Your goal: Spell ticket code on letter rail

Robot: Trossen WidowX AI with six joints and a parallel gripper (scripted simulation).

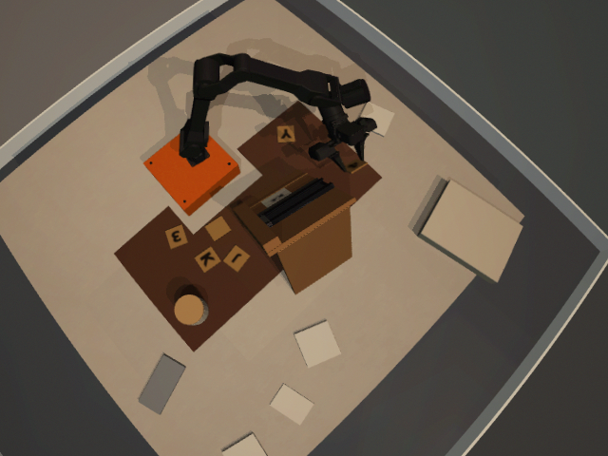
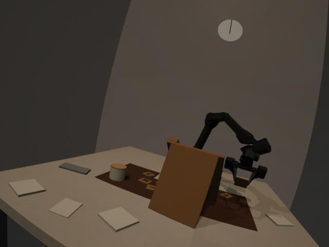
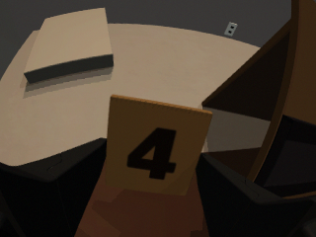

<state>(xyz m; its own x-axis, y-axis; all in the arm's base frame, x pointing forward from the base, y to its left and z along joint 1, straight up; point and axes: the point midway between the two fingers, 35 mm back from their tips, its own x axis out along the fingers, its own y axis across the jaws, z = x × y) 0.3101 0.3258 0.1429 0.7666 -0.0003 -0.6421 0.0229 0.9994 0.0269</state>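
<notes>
My gripper point(image 1: 354, 165) point(image 2: 241, 182) point(image 3: 153, 153) is shut on the tile marked 4 point(image 1: 357, 167) point(image 2: 241, 182) point(image 3: 152, 158), held by its side edges above the mat, beyond the board's right end in the top view. The board point(image 1: 319, 245) point(image 2: 185, 186) point(image 3: 303, 74) leans upright; its black rail point(image 1: 296, 201) shows no tiles. The ticket point(image 1: 276, 197) is on the board behind the rail, its print too small to read. The Y tile point(image 1: 285, 134) point(image 2: 226, 195) lies on the mat. Left of the board lie the tiles 3 or E point(image 1: 176, 237), K point(image 1: 207, 258), J point(image 1: 237, 257) and one without a visible letter point(image 1: 218, 228).
The dark red mat point(image 1: 147, 255) point(image 2: 233, 217) runs under the board. A lidded round jar point(image 1: 189, 310) point(image 2: 117, 172) stands on it. The orange base point(image 1: 196, 171) carries the arm. A large pale box point(image 1: 471, 228) point(image 3: 74, 41), a grey slab point(image 1: 161, 384) point(image 2: 74, 168) and several pale squares lie around.
</notes>
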